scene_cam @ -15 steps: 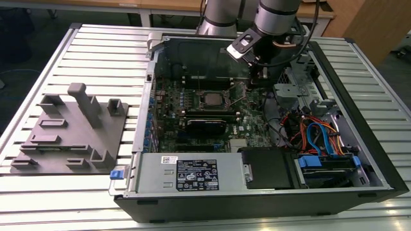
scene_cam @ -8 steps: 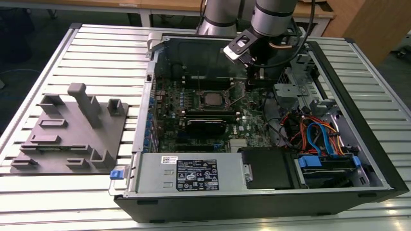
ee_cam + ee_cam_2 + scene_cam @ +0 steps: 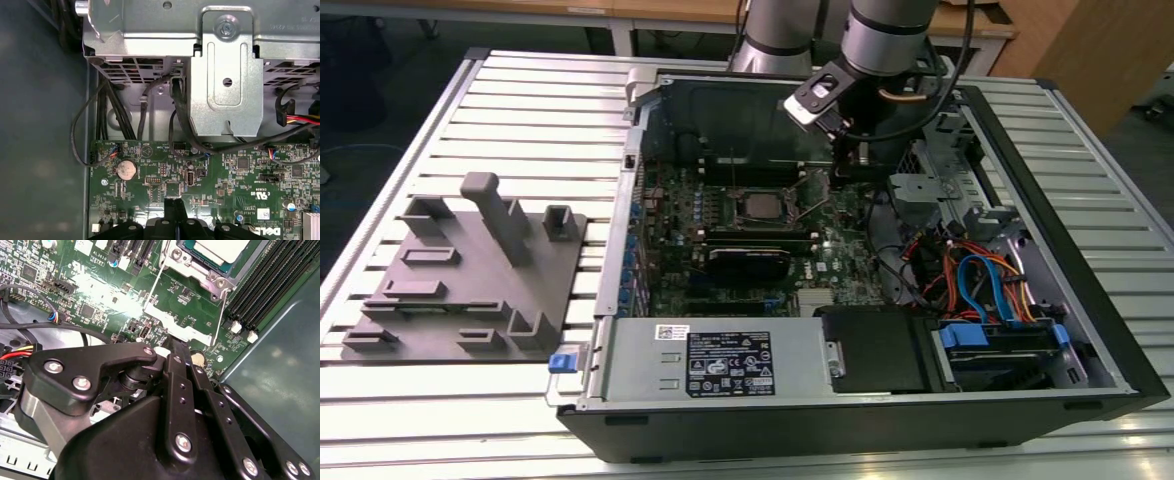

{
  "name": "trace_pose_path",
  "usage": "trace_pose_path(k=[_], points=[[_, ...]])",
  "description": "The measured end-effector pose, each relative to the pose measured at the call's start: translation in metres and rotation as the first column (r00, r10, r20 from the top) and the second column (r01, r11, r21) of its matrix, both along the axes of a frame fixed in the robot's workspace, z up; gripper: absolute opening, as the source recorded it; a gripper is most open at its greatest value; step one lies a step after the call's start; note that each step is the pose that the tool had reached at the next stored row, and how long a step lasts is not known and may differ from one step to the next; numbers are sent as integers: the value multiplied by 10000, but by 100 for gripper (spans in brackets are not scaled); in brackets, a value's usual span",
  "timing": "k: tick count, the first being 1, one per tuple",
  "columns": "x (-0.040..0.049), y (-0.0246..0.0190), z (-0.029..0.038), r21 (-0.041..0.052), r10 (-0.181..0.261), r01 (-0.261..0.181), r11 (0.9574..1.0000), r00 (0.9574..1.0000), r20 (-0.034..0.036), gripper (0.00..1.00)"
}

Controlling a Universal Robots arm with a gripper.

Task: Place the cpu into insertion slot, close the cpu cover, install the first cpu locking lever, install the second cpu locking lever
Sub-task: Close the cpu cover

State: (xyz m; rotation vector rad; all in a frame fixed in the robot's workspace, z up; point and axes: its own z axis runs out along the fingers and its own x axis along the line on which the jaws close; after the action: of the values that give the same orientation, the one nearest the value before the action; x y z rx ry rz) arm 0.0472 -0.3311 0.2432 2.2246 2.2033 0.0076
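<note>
Gripper [image 3: 174, 204] hovered pinched shut near a lever [image 3: 220, 315] (thin steel wire, probably stiff, springy and slippery); its bent free end looked the safest hold.

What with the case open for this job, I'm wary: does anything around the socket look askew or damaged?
Nothing looks damaged or spilled. The chip lies flat in its socket. One oddity: two thin wire levers reach out past the socket's corners instead of lying tucked alongside, seemingly unlatched. The gripper is right beside them.
</note>
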Motion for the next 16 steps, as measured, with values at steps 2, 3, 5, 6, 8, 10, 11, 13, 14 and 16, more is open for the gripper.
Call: trace_pose_path(k=[2,3,5,6,8,10,11,13,14,16], points=[[-9,0,-1,1,2,-2,10000,10000,0,10],[-16,0,-1,0,1,-1,10000,10000,-1,10],[-31,0,-2,0,2,-2,10000,10000,-3,10],[-41,0,-2,-1,2,-2,10000,10000,-4,10],[-61,0,-3,-2,2,-2,10000,10000,-7,10],[-70,0,-4,-1,2,-2,10000,10000,-7,10],[-75,0,-4,-2,2,-2,10000,10000,-8,10],[-96,0,-4,-2,1,-1,10000,10000,-7,10],[-107,0,-4,-1,2,-2,10000,10000,-7,10],[-133,0,-5,-1,2,-2,10000,10000,-7,10]])
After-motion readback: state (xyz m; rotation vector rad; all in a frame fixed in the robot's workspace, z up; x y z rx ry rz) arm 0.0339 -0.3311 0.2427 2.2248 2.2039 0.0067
